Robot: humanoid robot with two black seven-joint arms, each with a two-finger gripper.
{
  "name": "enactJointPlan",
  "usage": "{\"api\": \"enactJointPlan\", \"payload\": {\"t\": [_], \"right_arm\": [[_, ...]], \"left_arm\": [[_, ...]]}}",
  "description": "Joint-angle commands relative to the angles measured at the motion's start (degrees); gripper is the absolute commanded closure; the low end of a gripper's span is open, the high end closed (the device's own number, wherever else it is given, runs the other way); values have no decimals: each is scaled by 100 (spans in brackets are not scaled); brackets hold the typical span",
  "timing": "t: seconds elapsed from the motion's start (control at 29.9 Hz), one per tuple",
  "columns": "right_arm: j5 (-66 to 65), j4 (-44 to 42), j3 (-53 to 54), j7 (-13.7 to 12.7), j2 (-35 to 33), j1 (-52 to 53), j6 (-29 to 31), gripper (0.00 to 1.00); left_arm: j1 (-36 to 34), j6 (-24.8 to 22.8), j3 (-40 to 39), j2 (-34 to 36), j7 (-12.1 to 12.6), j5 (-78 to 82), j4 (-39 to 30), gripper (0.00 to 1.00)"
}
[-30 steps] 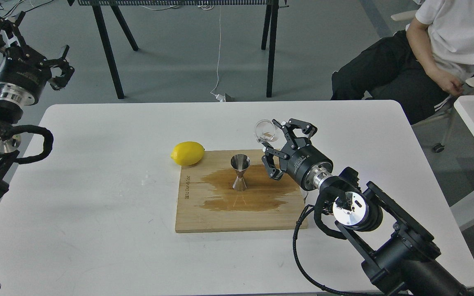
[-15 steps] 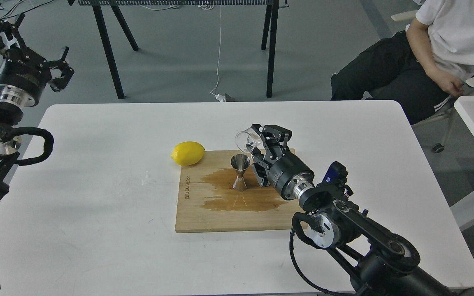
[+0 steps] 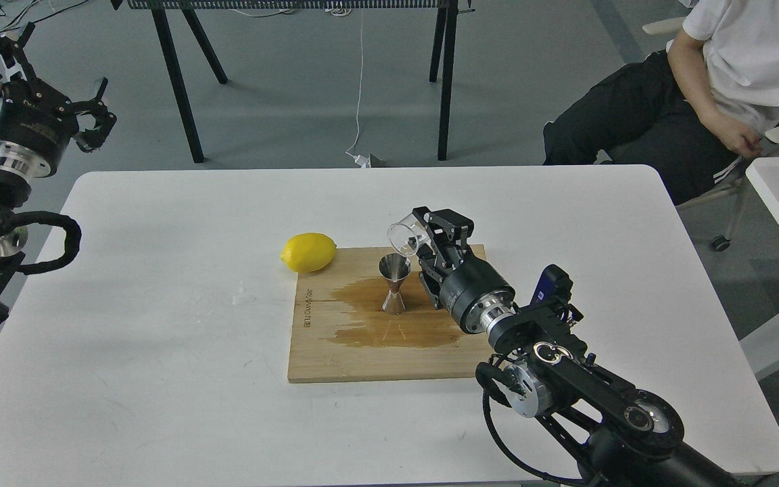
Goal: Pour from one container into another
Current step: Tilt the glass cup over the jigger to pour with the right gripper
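Note:
The small clear cup (image 3: pixel 406 237) is tipped on its side, mouth pointing left and down, just above and right of the steel jigger (image 3: pixel 394 283). My right gripper (image 3: pixel 425 238) is shut on the cup, its arm reaching in from the lower right. The jigger stands upright on the wooden board (image 3: pixel 335 358), in the middle of a dark wet stain (image 3: pixel 423 325). My left gripper (image 3: pixel 44 84) hangs open and empty off the table's far left corner, well away from everything.
A yellow lemon (image 3: pixel 308 251) lies on the white table (image 3: pixel 159 338), touching the board's back left corner. A seated person (image 3: pixel 714 88) is beyond the table's far right corner. Black table legs (image 3: pixel 176 81) stand behind.
My right gripper swung left with the cup and rolled it over, from a little farther right to tipped above the jigger. The left arm drifted slightly left.

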Motion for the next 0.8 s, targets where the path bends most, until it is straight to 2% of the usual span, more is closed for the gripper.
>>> {"api": "enactJointPlan", "payload": {"t": [0.0,0.1,0.77], "right_arm": [[-307,-147,-39,66,-1,54,-10,57],[-536,-332,-57,180,-9,151,-10,57],[-755,-763,-408,285,17,520,-28,58]], "left_arm": [[0,0,0,1,0,0,0,0],[0,0,0,-8,0,0,0,0],[0,-149,0,-26,-8,0,211,0]]}}
